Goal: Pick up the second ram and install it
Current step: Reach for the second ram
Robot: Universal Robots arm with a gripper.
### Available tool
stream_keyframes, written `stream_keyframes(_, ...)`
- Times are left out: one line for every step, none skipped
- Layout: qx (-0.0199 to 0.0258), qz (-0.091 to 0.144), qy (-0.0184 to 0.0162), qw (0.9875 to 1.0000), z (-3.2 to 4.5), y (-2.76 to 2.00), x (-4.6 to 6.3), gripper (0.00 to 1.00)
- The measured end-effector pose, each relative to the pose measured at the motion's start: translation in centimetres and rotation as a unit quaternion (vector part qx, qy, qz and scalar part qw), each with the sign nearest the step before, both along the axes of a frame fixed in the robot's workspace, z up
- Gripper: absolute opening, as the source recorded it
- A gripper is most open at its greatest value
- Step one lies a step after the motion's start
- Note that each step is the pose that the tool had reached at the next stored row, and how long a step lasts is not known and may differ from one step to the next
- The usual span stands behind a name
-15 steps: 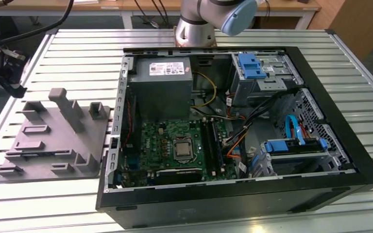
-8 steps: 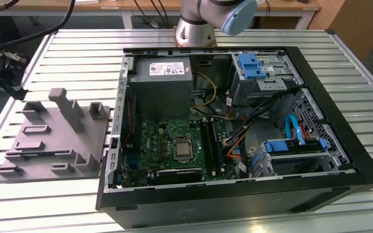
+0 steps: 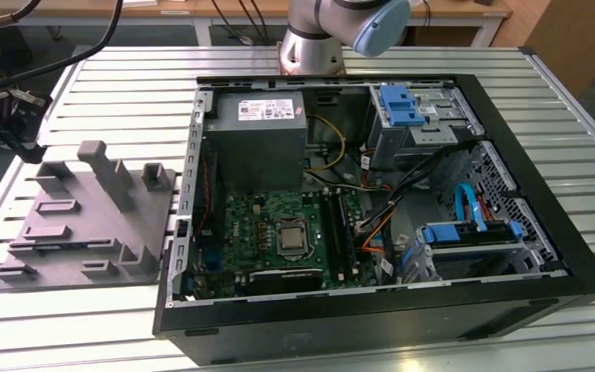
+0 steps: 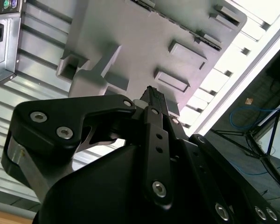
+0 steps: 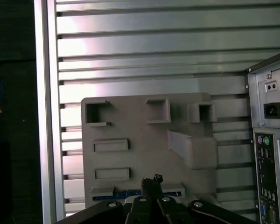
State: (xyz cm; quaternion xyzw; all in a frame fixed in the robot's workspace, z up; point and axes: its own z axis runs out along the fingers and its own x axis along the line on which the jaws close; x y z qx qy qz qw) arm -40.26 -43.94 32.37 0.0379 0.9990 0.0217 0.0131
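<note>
A grey plastic tray point(image 5: 144, 154) with raised blocks and shallow pockets lies straight ahead of the jaws, on a slatted metal table point(image 5: 154, 46). Off to one side of the jaws lies an open computer case point(image 5: 270, 149), showing its rear power socket point(image 5: 272, 110). Farther from the jaws, inside the case, sit a power supply point(image 3: 256, 136), a green motherboard point(image 3: 251, 225) and blue drive brackets point(image 3: 399, 105).
</note>
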Motion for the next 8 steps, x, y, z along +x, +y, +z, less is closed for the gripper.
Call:
stream_keyframes(0.0,0.0,0.0,1.0,-0.09,-0.04,0.0,0.1)
stream_keyframes(-0.0001,0.0,0.0001,1.0,-0.18,-0.1,0.0,0.1)
stream_keyframes(-0.0001,0.0,0.0001,1.0,-0.28,-0.17,0.0,0.1)
stream_keyframes(-0.0001,0.0,0.0002,1.0,-0.38,-0.28,-0.01,0.1)
stream_keyframes(-0.0001,0.0,0.0001,1.0,-0.5,-0.43,-0.04,0.1)
stream_keyframes(-0.0001,0.0,0.0,1.0,-0.59,-0.6,-0.09,0.1)
stream_keyframes(-0.0001,0.0,0.0,1.0,-0.68,-0.78,-0.13,0.1)
stream_keyframes(-0.0002,0.0,0.0,1.0,-0.77,-0.95,-0.18,0.1)
